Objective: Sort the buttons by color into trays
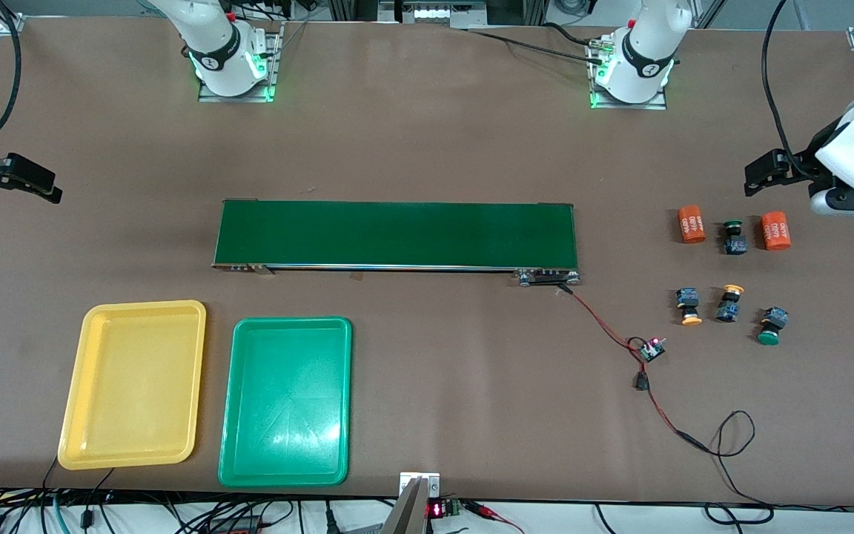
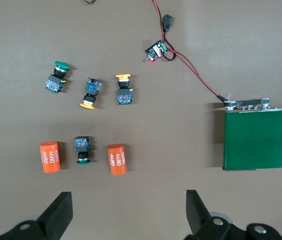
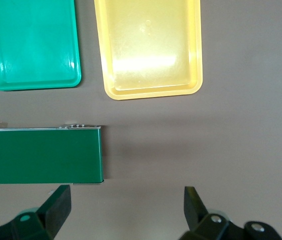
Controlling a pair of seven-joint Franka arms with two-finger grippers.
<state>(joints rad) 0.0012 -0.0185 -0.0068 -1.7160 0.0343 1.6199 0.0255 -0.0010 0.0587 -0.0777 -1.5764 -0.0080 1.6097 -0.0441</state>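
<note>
Four buttons lie on the table at the left arm's end: a green one [image 1: 733, 237] between two orange cylinders, and nearer the front camera two yellow ones [image 1: 689, 306] [image 1: 729, 302] and a green one [image 1: 772, 325]. The left wrist view shows them too: green [image 2: 57, 77], yellow [image 2: 90, 92], yellow [image 2: 124, 90], green [image 2: 83, 150]. My left gripper [image 1: 755, 176] [image 2: 129, 210] hangs open and empty over bare table beside the cylinders. The yellow tray [image 1: 133, 384] [image 3: 148, 47] and the green tray [image 1: 285, 401] [image 3: 31, 45] lie empty side by side. My right gripper [image 1: 43, 184] [image 3: 127, 207] is open and empty at the right arm's end.
A long dark-green conveyor belt [image 1: 396, 234] [image 2: 262, 138] [image 3: 41, 155] lies across the table's middle. Two orange "4680" cylinders [image 1: 691, 224] [image 1: 775, 231] flank the green button. A small circuit board [image 1: 651, 348] with red and black wires lies between the belt and the buttons.
</note>
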